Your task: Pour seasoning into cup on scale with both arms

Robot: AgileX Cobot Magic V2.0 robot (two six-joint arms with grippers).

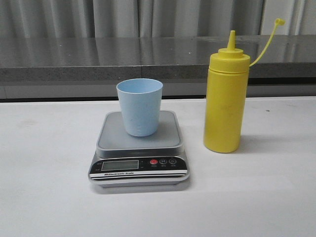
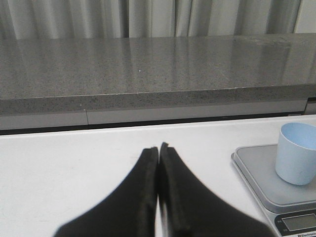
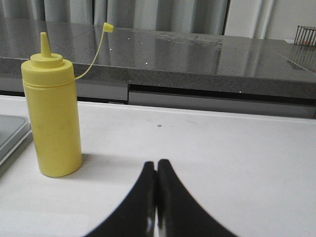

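A pale blue cup (image 1: 139,106) stands upright on the grey platform of the scale (image 1: 111,138) at the table's middle. To its right the yellow seasoning bottle (image 1: 225,103) stands upright on the table, cap off and dangling on its tether. Neither arm shows in the front view. In the left wrist view my left gripper (image 2: 158,149) is shut and empty over bare table, left of the scale (image 2: 256,170) and cup (image 2: 297,160). My right gripper (image 3: 156,165) is shut and empty too, to the right of the bottle (image 3: 53,121).
A dark grey stone counter (image 1: 98,57) runs along the back of the white table (image 1: 44,187), with curtains behind it. A small wire rack (image 3: 306,35) sits on the counter far to the right.
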